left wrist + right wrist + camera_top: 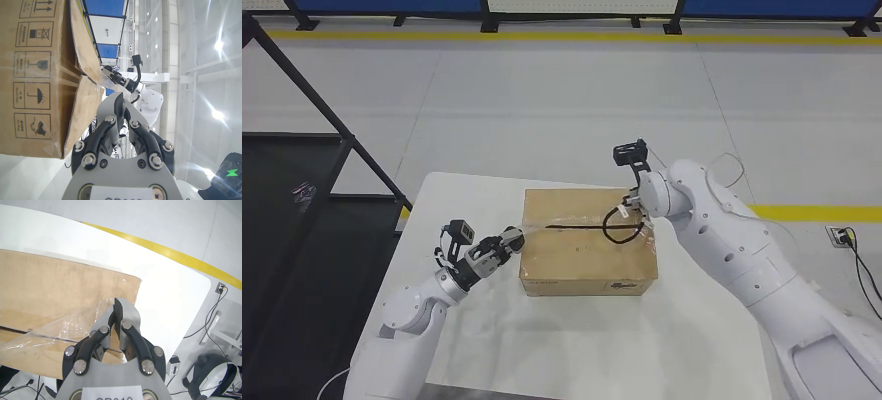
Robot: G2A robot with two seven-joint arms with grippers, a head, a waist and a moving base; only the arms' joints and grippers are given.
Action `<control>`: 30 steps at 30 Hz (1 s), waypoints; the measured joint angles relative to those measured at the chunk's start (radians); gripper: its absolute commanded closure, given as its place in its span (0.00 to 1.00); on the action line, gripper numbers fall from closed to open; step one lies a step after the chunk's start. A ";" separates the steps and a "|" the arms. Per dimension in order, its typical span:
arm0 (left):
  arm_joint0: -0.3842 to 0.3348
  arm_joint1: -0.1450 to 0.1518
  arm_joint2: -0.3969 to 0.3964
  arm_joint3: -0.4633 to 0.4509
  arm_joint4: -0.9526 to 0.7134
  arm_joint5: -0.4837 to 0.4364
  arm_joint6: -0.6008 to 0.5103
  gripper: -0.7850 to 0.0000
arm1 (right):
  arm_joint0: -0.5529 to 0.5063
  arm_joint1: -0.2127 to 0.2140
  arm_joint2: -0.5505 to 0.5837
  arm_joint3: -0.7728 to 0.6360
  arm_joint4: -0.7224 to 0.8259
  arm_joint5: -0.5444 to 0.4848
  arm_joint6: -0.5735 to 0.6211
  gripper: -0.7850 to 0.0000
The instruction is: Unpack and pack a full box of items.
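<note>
Box [587,255] sits near the middle of the table, top up. Flaps [582,208] lie down on it; seen from the left wrist, they gape a little at the left end. Seam [577,228] shows as a dark line along the top. Contents hidden, so you cannot log what is inside.

Tape [56,328]: clear film, lifted off the top and stretched in a loose, wrinkled sheet along the seam. One end runs to the right gripper, and a strand leaves the box's left end toward the left gripper.

Right gripper [116,308]: over the right part of the box top, jaws closed narrow, film pinched at the tips.

Left gripper [122,102]: just beside the box's left end, about level with its top edge, jaws closed narrow with film caught between the pads. This pinch reads less clearly than the right one, so treat it as probable.

Table [472,200]: white, with the box on it.

Progress, as a judgement: early. You have the unsealing partly done, with tape peeled off the seam but not yet free of the box. Left for you:
- strip the tape clear
- fold the flaps back
- lift the items out
- pack them in again
- close the box

Items unpacked so far: none that you can count.
</note>
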 measured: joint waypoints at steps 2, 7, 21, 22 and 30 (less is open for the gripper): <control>0.001 0.001 -0.002 -0.003 -0.001 -0.001 0.001 1.00 | -0.006 0.005 0.020 -0.011 0.006 -0.008 -0.006 1.00; 0.004 0.003 -0.007 -0.008 -0.006 -0.001 0.001 1.00 | -0.039 0.030 0.091 -0.071 0.021 -0.048 -0.007 1.00; 0.010 0.009 -0.024 -0.024 -0.018 -0.010 0.003 1.00 | -0.233 0.123 0.343 -0.399 0.011 -0.065 0.058 1.00; 0.011 0.010 -0.027 -0.026 -0.024 -0.009 0.002 1.00 | -0.248 0.128 0.359 -0.419 0.013 -0.058 0.065 1.00; 0.003 0.013 -0.033 -0.015 -0.032 -0.002 0.001 1.00 | -0.361 0.153 0.435 -0.526 -0.004 0.042 0.137 1.00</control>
